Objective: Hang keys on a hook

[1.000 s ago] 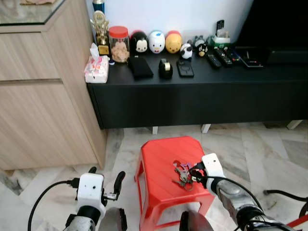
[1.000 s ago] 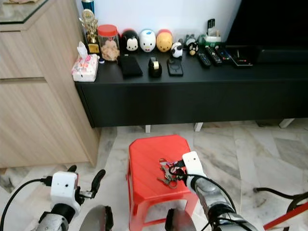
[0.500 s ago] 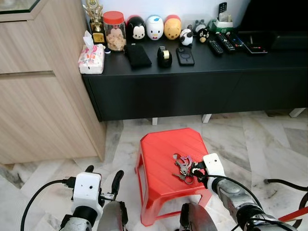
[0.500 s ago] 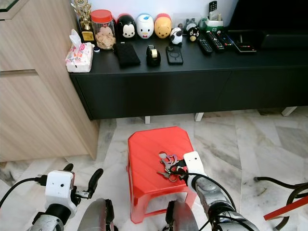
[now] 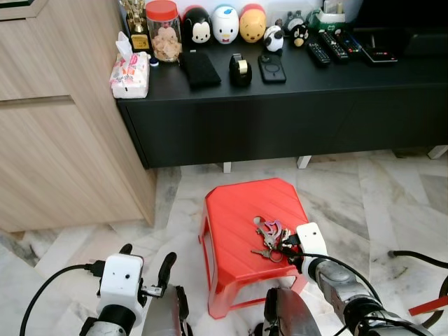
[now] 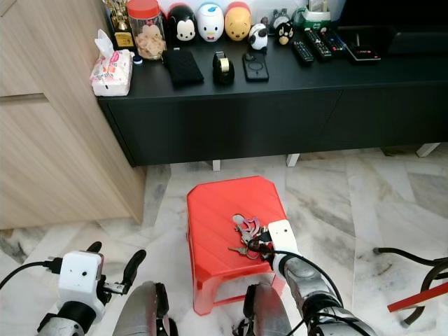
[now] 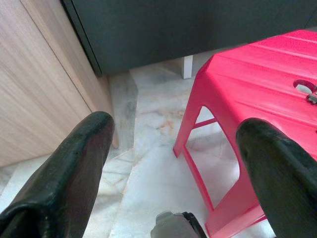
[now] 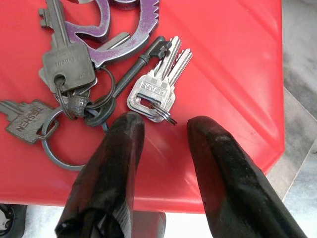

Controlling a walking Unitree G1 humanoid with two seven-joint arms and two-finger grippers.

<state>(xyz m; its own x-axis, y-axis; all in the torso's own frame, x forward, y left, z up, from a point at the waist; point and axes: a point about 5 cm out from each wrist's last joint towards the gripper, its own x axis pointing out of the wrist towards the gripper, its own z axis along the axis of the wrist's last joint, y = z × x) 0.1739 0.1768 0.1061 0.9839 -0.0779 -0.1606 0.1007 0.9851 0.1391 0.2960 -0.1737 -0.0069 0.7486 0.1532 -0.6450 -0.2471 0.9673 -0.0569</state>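
Resting on the red stool (image 5: pixel 238 224), keys (image 8: pixel 94 89) lie before the right end effector (image 8: pixel 163 124), fingers apart.

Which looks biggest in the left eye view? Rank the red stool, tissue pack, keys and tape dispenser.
1. red stool
2. tissue pack
3. keys
4. tape dispenser

The keys lie nearer the camera than the shelf items, so ranks 2 to 4 are unsure.

Bunch of silver metal keys (image 8: pixel 89 84) on steel split rings with a purple metal carabiner-style clip, lying flat and fanned out on the red plastic stool (image 5: pixel 238 224), toward its right front edge
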